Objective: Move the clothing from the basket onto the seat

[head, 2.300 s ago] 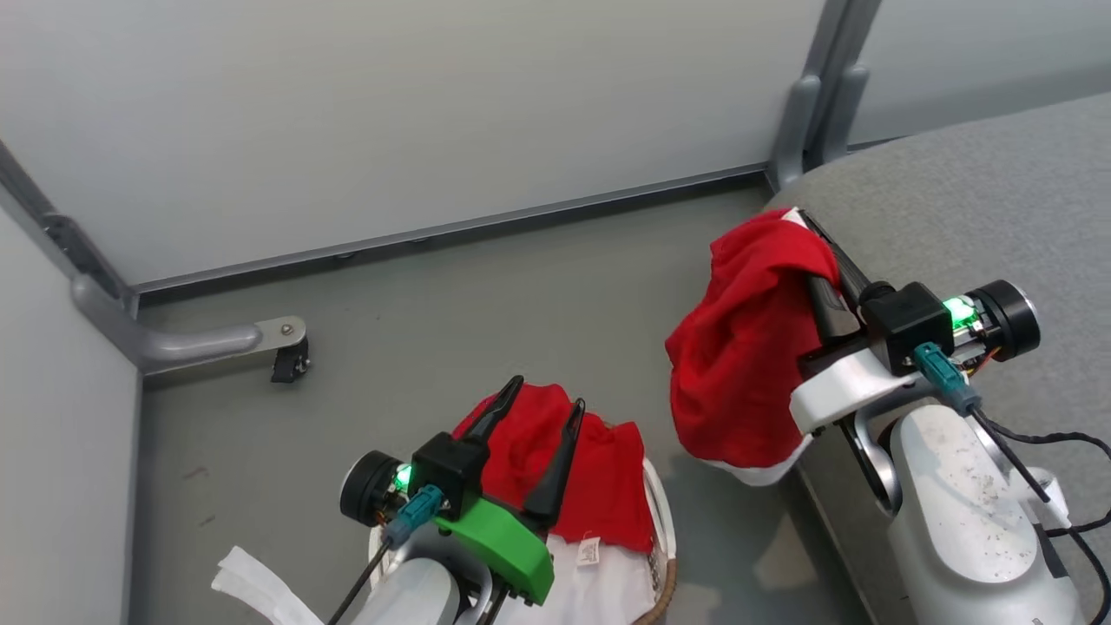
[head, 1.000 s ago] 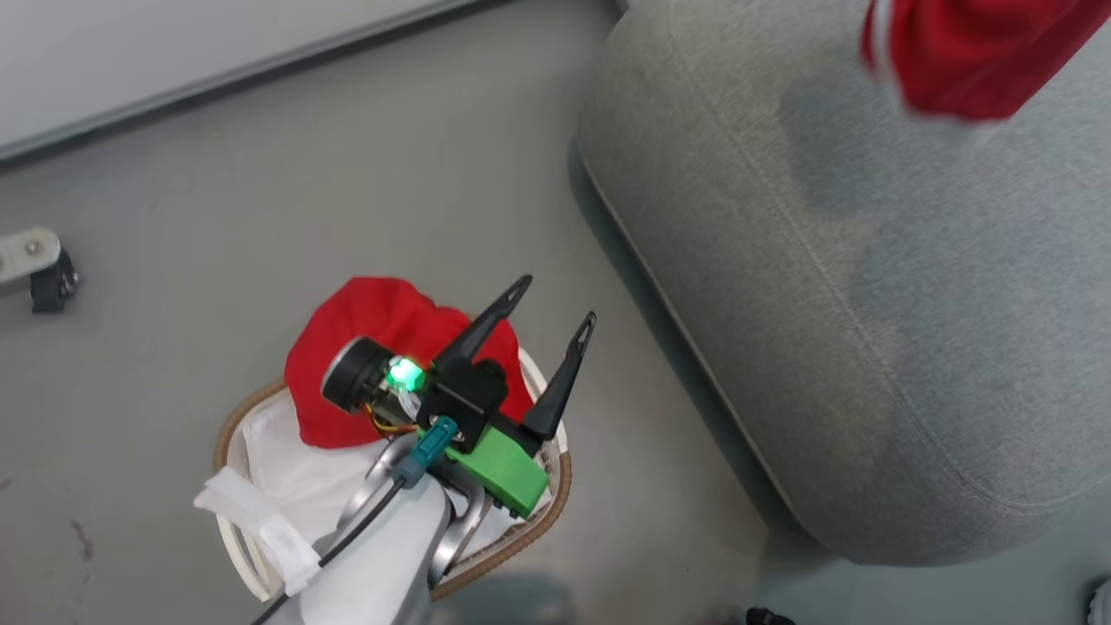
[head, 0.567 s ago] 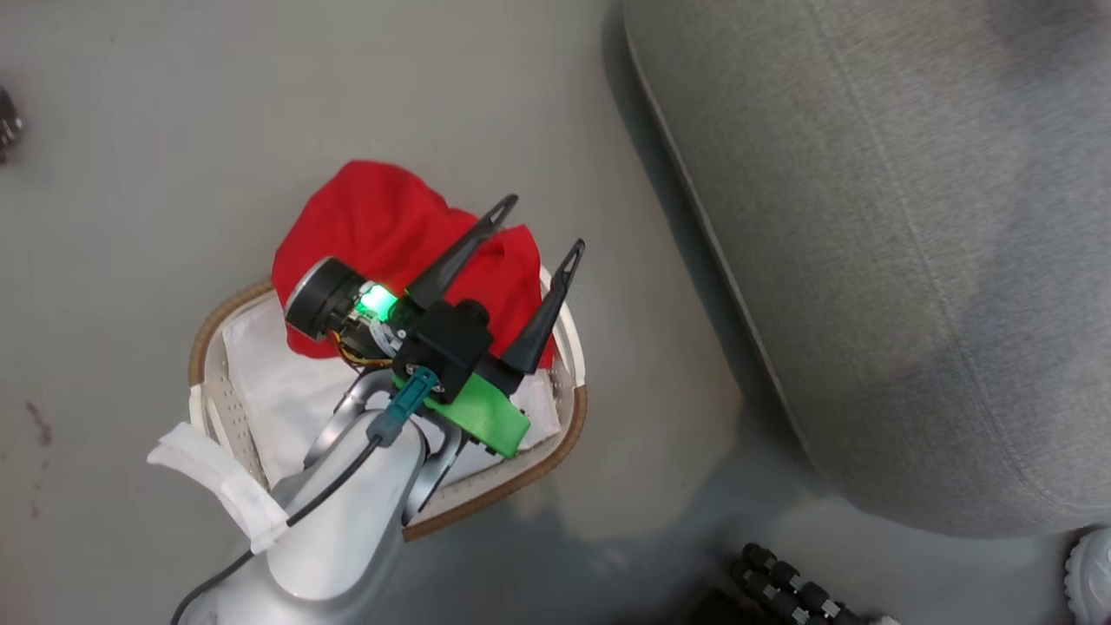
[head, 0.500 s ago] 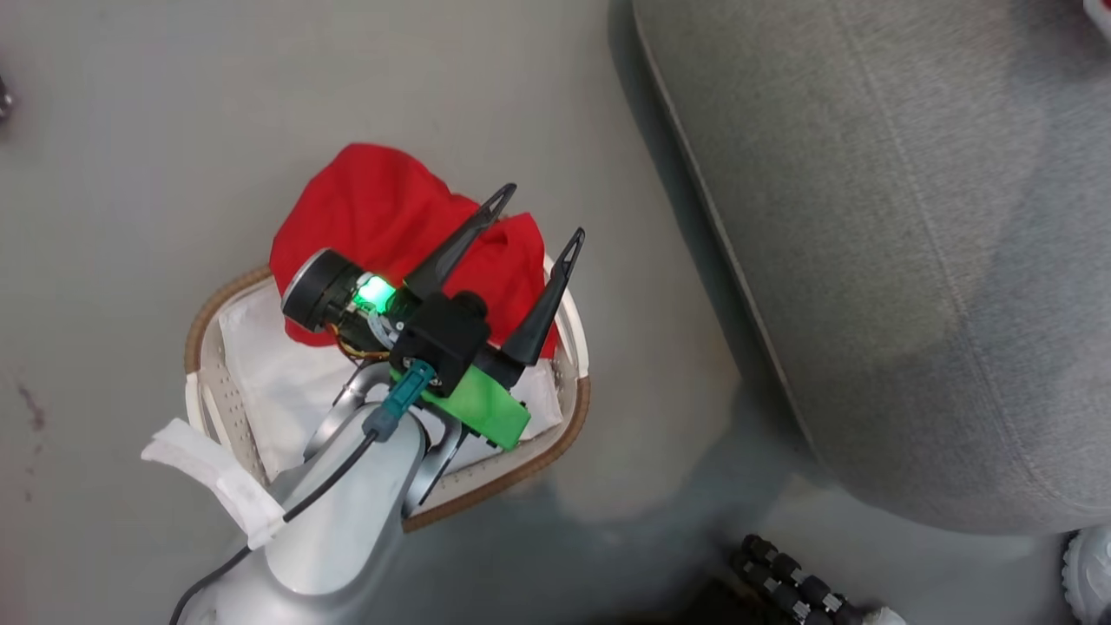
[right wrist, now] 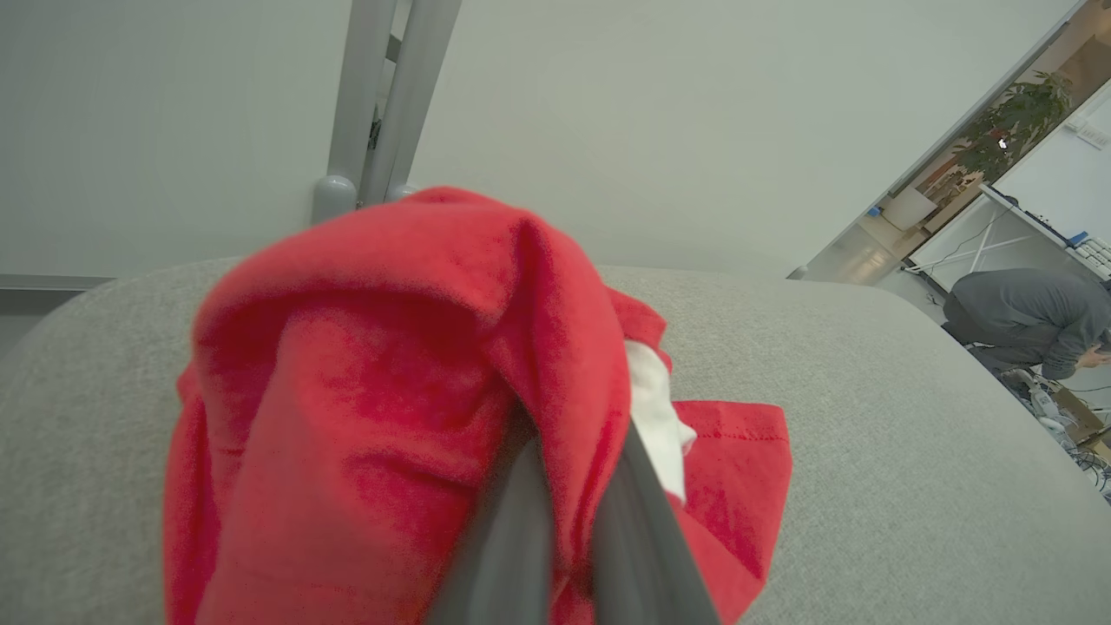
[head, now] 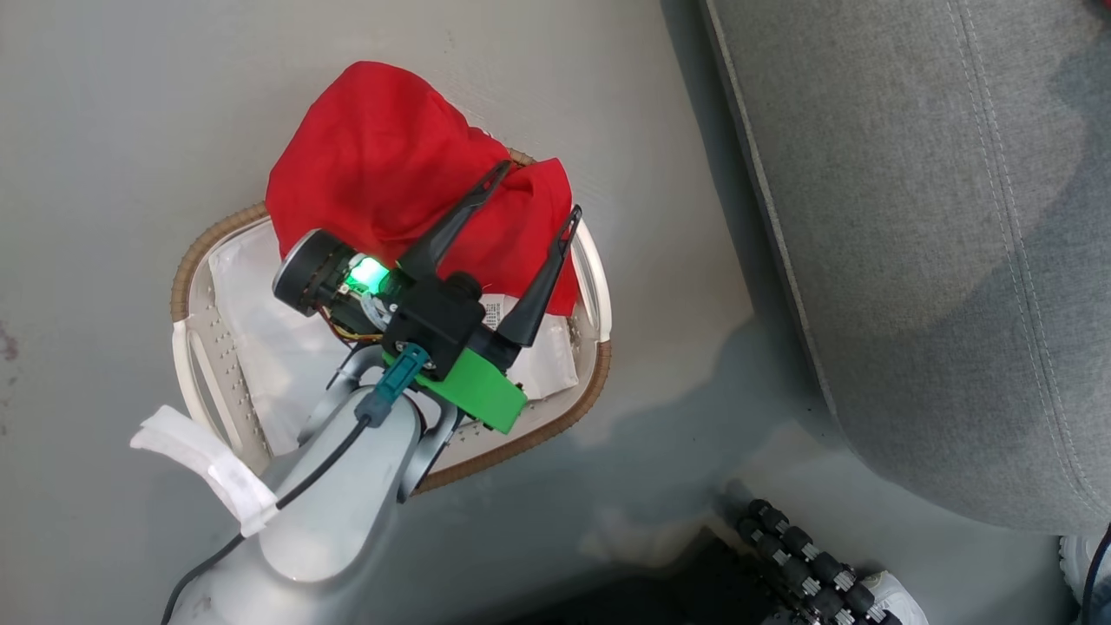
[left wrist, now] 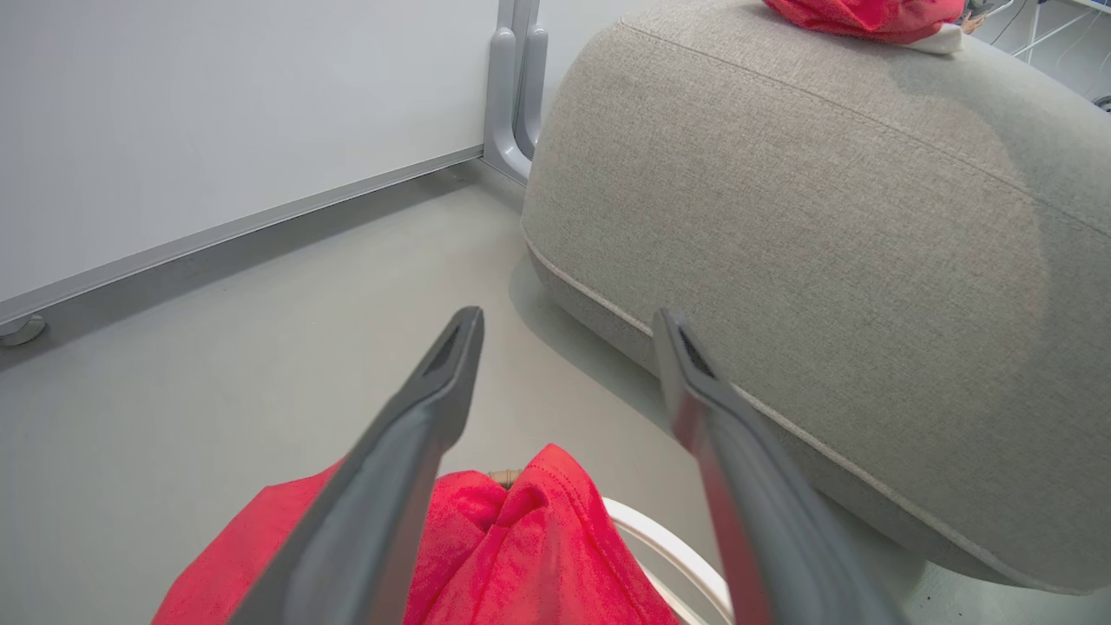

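Left gripper point(head: 539, 188) hangs with its fingers spread wide, and I see a red garment point(head: 382, 165) just under them, heaped in the basket point(head: 597, 299). Right gripper point(right wrist: 573, 486) is pinched onto a second red garment point(right wrist: 391, 365), which I see bunched on the seat point(right wrist: 868, 417) beneath it. That seat stands off to the left gripper's right.
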Tool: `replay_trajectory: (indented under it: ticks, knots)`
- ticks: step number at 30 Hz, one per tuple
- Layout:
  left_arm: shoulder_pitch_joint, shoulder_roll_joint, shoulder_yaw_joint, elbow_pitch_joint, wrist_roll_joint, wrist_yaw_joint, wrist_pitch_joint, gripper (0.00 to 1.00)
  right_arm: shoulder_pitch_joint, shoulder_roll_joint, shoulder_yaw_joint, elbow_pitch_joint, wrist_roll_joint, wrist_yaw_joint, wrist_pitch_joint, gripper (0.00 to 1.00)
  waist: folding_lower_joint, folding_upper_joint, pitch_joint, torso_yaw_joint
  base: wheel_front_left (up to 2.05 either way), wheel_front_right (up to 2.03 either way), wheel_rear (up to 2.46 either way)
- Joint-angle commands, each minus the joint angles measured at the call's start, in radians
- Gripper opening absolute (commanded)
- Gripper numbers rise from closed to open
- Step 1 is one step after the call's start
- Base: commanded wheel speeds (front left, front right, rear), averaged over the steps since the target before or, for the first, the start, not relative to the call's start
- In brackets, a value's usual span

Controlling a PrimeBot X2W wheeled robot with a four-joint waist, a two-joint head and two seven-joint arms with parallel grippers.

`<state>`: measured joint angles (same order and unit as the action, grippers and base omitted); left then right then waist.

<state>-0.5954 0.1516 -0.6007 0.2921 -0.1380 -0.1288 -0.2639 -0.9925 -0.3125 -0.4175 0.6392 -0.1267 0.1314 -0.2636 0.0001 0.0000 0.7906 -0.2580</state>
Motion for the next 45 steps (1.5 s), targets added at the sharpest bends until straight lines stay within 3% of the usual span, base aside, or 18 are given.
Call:
replay_trajectory:
  ticks: [1,2,3,4,13,27,35,45]
  knots:
    - [-0.012,0.007,0.01,-0.003,-0.011,0.001,-0.001,1.0,0.026,0.003,-0.003,-0.006,-0.01,-0.001,-0.002,0.0,-0.0001,0.0,-0.003,0.001,0.0,0.0,0.0]
    - [-0.01,0.009,0.013,-0.005,-0.013,0.002,-0.001,1.0,0.038,0.007,-0.003,-0.009,-0.01,-0.001,-0.002,0.29,-0.0001,0.0,-0.005,0.001,0.0,0.0,0.0]
    - [-0.007,0.01,0.016,-0.006,-0.014,0.002,-0.001,1.0,0.052,0.016,-0.002,-0.015,-0.01,-0.001,-0.002,0.44,-0.0001,0.0,-0.009,0.0,0.0,0.0,0.0]
    - [-0.003,0.011,0.019,-0.007,-0.014,0.002,-0.001,1.0,0.064,0.021,-0.001,-0.022,-0.009,-0.001,-0.002,0.98,-0.0001,0.0,-0.013,0.0,0.0,0.0,0.0]
    - [0.032,-0.015,0.041,-0.023,-0.023,0.001,-0.001,1.0,0.231,0.058,0.019,-0.12,0.009,-0.001,-0.002,1.0,-0.0001,0.0,-0.11,0.008,0.0,0.0,0.0]
    - [0.139,-0.07,0.116,-0.026,-0.08,-0.002,-0.001,1.0,0.372,0.038,0.086,-0.188,0.011,-0.001,-0.002,1.0,-0.0001,0.0,-0.362,0.095,0.0,0.0,0.0]
    - [0.247,-0.091,0.235,-0.025,-0.106,0.004,-0.001,1.0,0.389,0.083,0.13,-0.196,0.047,-0.001,-0.002,1.0,-0.0001,0.0,-0.507,0.157,0.0,0.0,0.0]
    - [0.369,-0.1,0.427,-0.01,-0.134,0.018,-0.001,1.0,0.507,0.192,0.213,-0.243,0.086,-0.001,-0.002,1.0,-0.0001,0.0,-0.609,0.23,0.0,0.0,0.0]
